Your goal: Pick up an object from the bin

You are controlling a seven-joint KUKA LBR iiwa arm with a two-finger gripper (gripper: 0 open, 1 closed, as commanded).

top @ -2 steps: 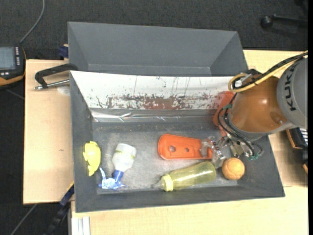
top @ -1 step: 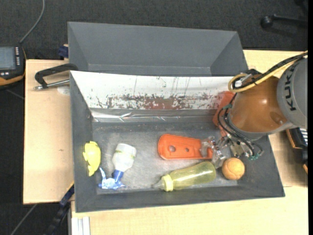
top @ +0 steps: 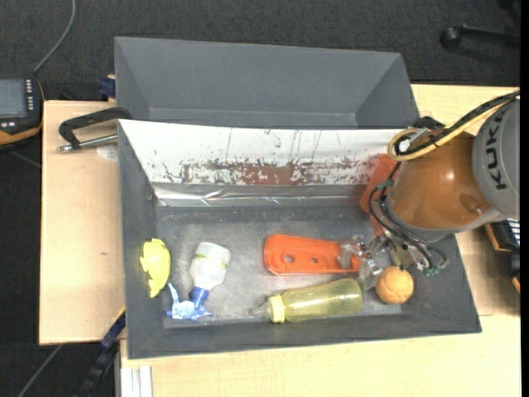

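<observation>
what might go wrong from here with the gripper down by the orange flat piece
1. The gripper sits at the right end of the orange flat piece; gripped there, far from its middle, it may tilt and slip out.
2. The orange ball and the yellowish bottle lie close by; a lift could knock them and set the ball rolling.

On my screen, the small silvery metal gripper [top: 366,260] ends a glossy orange-brown rounded wrist cover [top: 434,195]. Thin dark wires [top: 411,253] bunch just behind the gripper. Yellow and black cables [top: 442,135] loop above the cover. Beyond it, the grey arm link [top: 502,160] carries black "KUK" lettering.
</observation>
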